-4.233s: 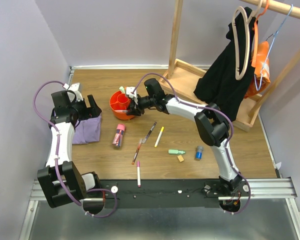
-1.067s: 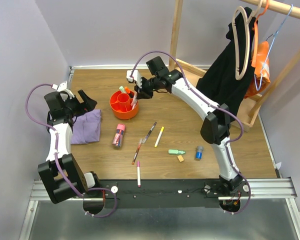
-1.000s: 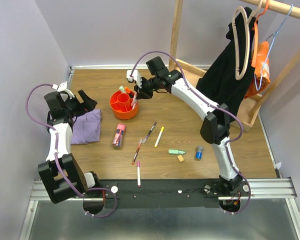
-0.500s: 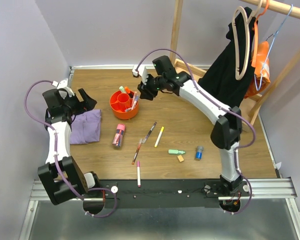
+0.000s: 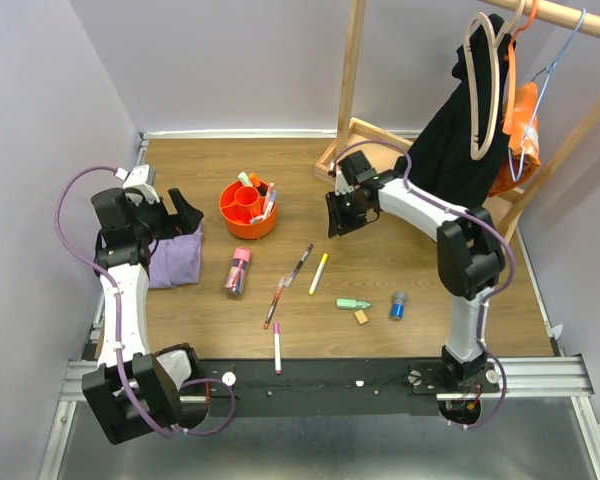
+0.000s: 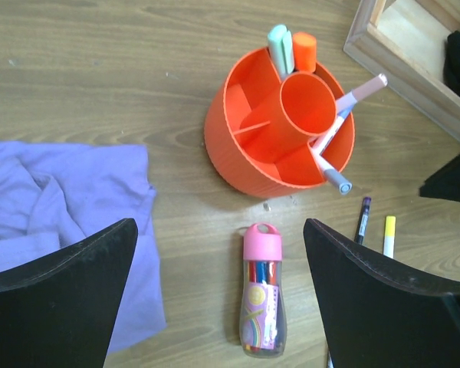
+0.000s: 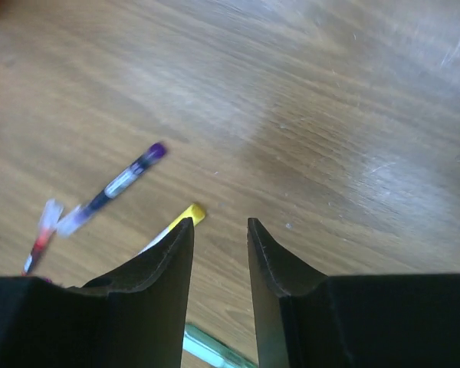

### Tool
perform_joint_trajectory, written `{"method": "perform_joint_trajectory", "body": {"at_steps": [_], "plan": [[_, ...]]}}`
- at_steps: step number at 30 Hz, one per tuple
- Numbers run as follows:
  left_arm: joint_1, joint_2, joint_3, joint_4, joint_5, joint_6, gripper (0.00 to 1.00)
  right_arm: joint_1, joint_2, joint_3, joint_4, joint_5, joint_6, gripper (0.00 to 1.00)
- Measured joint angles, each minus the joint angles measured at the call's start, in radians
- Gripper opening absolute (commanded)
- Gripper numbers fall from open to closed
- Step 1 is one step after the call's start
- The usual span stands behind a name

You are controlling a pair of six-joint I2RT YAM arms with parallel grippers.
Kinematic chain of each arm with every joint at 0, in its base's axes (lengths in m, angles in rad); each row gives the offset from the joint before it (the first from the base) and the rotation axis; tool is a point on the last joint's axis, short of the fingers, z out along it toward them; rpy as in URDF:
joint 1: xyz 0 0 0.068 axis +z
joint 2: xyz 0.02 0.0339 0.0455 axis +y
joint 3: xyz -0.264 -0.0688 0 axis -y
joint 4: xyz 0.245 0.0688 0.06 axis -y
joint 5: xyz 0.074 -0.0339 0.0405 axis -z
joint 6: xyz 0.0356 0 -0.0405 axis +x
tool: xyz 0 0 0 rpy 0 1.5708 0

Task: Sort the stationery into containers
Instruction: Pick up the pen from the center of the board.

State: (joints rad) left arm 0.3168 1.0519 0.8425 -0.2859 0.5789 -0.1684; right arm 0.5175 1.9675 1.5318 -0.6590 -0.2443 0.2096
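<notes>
The orange tub point(image 5: 248, 209) point(image 6: 249, 165) holds a green and an orange highlighter and a pink-ended and a blue-ended pen. Below it lies the clear pink-capped tube point(image 5: 238, 270) point(image 6: 262, 287). A purple-capped pen point(image 5: 300, 264) point(image 7: 119, 184), yellow marker point(image 5: 319, 272) point(image 7: 190, 213), red pen point(image 5: 274, 302), pink pen point(image 5: 277, 347), green highlighter point(image 5: 354, 304), tan eraser point(image 5: 361, 317) and blue cylinder point(image 5: 397, 305) lie loose on the wood. My right gripper point(image 5: 332, 226) point(image 7: 220, 222) hangs right of the tub, narrowly open and empty. My left gripper point(image 5: 185, 211) point(image 6: 218, 226) is wide open above the purple cloth.
A folded purple cloth point(image 5: 172, 257) point(image 6: 61, 207) lies left of the tub, under my left gripper. The wooden rack base point(image 5: 400, 160) with hanging black clothes point(image 5: 450, 140) stands at the back right, close behind my right arm.
My right gripper let go of the pink-ended pen, which now stands in the tub, and swung right and down away from it. The left arm shifted only slightly.
</notes>
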Motion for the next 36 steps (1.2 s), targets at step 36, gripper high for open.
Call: {"method": "perform_joint_trajectory", "body": {"at_steps": [36], "plan": [[-0.005, -0.180, -0.119, -0.135, -0.047, 0.053, 0.99, 0.089, 0.120, -0.006, -0.074, 0.041, 0.378, 0.38]]}}
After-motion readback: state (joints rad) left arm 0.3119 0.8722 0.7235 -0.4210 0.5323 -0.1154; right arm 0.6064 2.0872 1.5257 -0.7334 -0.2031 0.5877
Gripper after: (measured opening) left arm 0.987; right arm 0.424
